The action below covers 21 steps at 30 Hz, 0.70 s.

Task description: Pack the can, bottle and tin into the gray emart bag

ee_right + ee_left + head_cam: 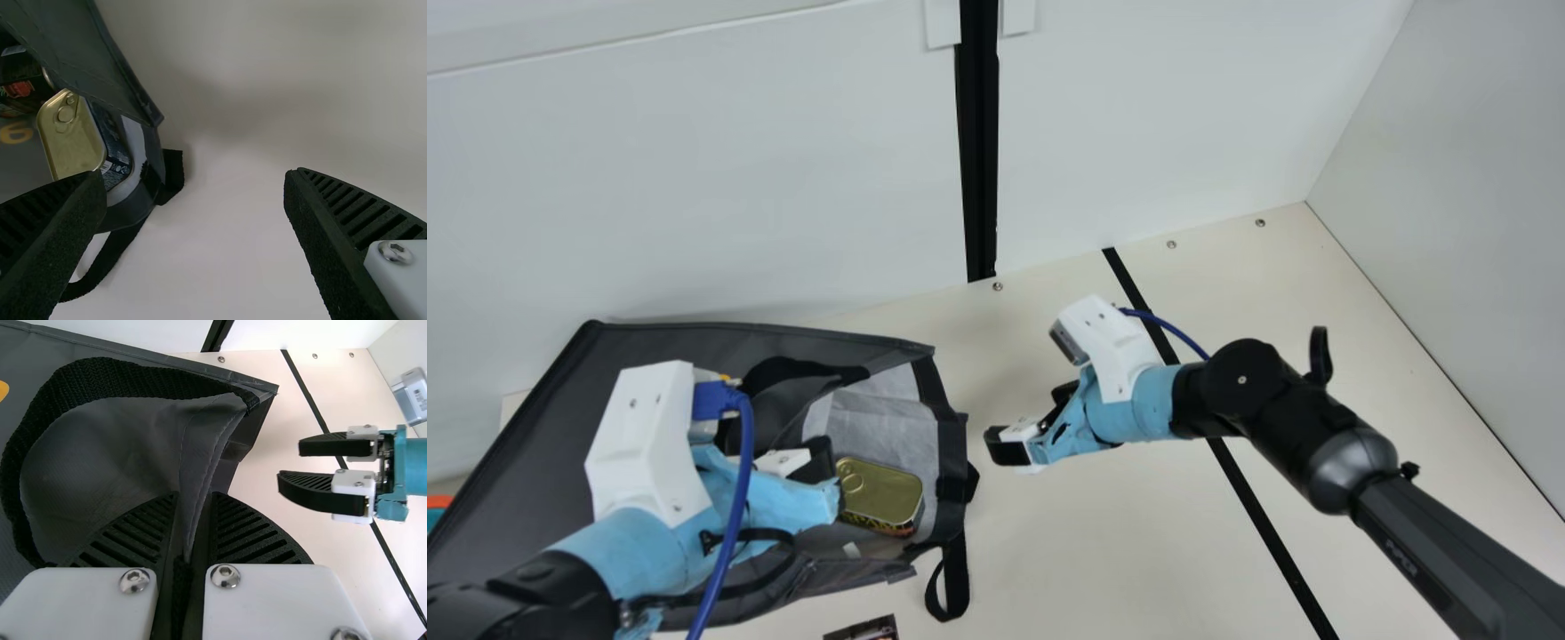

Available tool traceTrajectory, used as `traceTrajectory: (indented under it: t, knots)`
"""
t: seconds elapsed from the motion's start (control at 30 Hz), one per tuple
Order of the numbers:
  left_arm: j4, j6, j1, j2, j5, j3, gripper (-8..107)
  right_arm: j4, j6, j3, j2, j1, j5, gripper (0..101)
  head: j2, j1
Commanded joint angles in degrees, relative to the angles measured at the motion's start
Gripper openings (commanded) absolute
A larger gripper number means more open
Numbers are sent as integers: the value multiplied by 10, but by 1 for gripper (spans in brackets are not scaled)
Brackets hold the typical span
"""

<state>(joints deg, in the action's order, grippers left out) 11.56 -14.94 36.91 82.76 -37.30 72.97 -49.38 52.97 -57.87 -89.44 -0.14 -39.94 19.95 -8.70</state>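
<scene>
In the main view my left gripper (823,469) is over the gray bag (534,418), which lies on its side with its mouth toward the right. In the left wrist view my left gripper (195,510) is shut on a fold of the bag (100,460). A gold-lidded tin (885,494) rests inside the bag's mouth. The right wrist view shows the tin (69,139) with a dark can (21,83) beside it in the bag (73,47). My right gripper (1032,420) hangs right of the mouth; in its wrist view the right gripper (195,175) stands open, nothing between its fingers.
A black strap loop (953,578) trails from the bag's mouth onto the table (1085,551). Part of a dark printed item (864,630) is at the main view's bottom edge. White walls stand behind and at the right.
</scene>
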Motion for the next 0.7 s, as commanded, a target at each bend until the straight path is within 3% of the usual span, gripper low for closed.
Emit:
traceTrajectory:
  t: [0.0,0.67]
  knots:
    - [0,0,0,0,0,0,10,-18,19,-1,-9,4,-3,91,0,-13]
    - [0,0,0,0,0,0,10,-129,120,-26,-109,49,6,91,0,-13]
